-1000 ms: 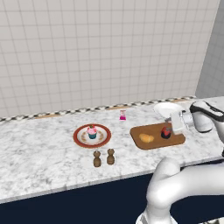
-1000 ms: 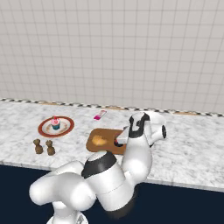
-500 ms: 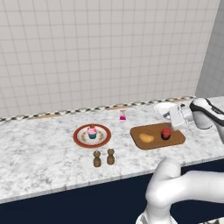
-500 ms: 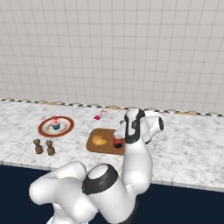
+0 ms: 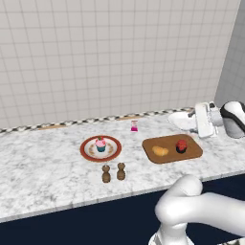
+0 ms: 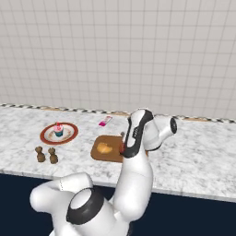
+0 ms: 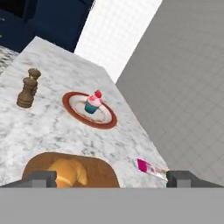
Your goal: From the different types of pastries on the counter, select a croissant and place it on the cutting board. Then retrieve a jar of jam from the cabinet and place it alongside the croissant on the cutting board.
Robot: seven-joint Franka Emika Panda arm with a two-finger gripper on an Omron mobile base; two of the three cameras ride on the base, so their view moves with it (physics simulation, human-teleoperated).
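Two task items are sitting together on the cutting board (image 5: pixel 191 152): the croissant (image 5: pixel 160 151) toward its left half and the jar of jam (image 5: pixel 181 146) just beside it on the right, apart from each other but both well inside the board's edges, which is what the task is asking for. Judging from this layout, both placements are looking complete, and nothing is hanging over the rim where a nudge could tip it off. The gripper (image 5: pixel 203 119) is hovering above and behind the board's far right corner, holding nothing, with its jaws spread wide; in the hand view the two fingertips (image 7: pixel 40 178) are standing far apart with the croissant, a corner of the board and the pink bottle showing between them. The cupcake (image 5: pixel 100 144) is sitting on the red-rimmed plate (image 5: pixel 89 152), well to the left on the counter (image 5: pixel 43 167), rightly left alone as the pastry not wanted. Two brown shakers (image 5: pixel 113 172) are standing side by side near the counter's front edge, and a small pink bottle (image 5: pixel 134 126) is resting near the tiled wall behind the board, neither interfering with the arm.
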